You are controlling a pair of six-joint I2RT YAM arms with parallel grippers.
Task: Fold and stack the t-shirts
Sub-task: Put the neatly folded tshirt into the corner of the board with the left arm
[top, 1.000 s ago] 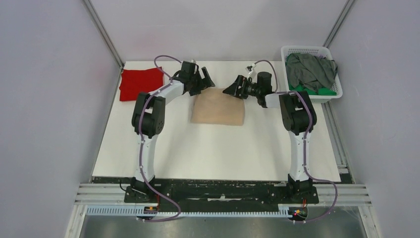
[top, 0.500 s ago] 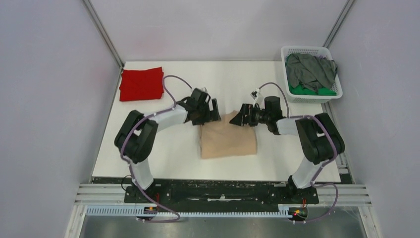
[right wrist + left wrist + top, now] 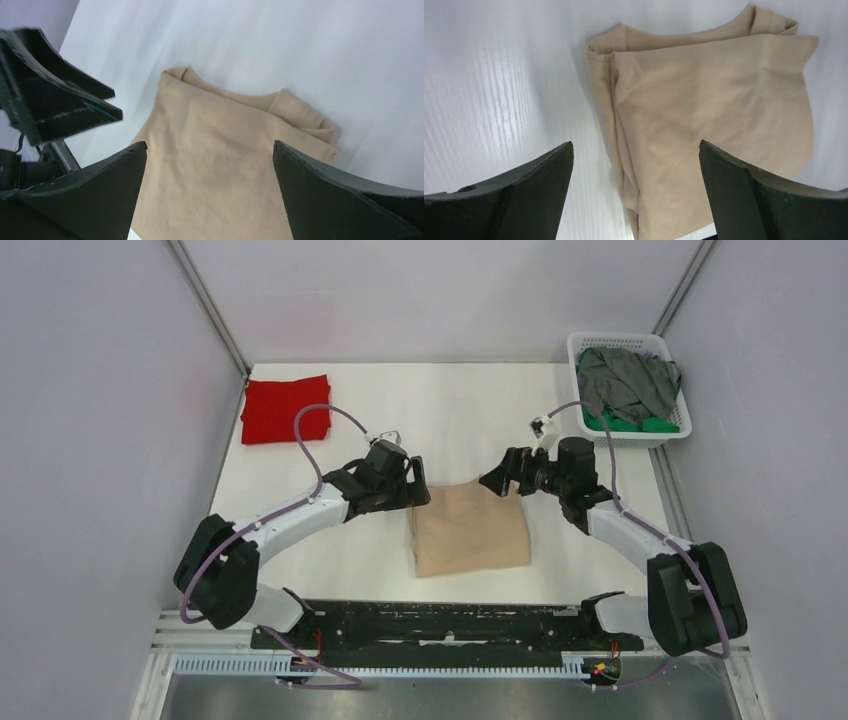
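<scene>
- Beige shirt [image 3: 470,537] lies folded into a compact block at the near middle of the table [image 3: 450,410], its bunched collar edge on the far side.
- Left gripper [image 3: 418,494] sits at the far-left corner of that block and right gripper [image 3: 497,483] at the far-right corner. The two face each other across the far edge.
- Both have their jaws spread wide with nothing between them. Each wrist view shows cloth below and ahead of the fingers, not in them.
- From either gripper the shirt runs away toward the arm bases, so the far edge is the closest thing to grab.
- Neither arm is clearly nearer, as each has its own corner.
- Red shirt [image 3: 285,408] is folded flat at the far-left corner, well apart from the beige one, and it looks like the start of the stack.
- My guess is that the beige block has to travel far and left, which is on the left arm's side.
- Grey shirt [image 3: 628,380] and green shirt [image 3: 632,424] are heaped in the basket [image 3: 622,339] at far right, not yet folded.
</scene>
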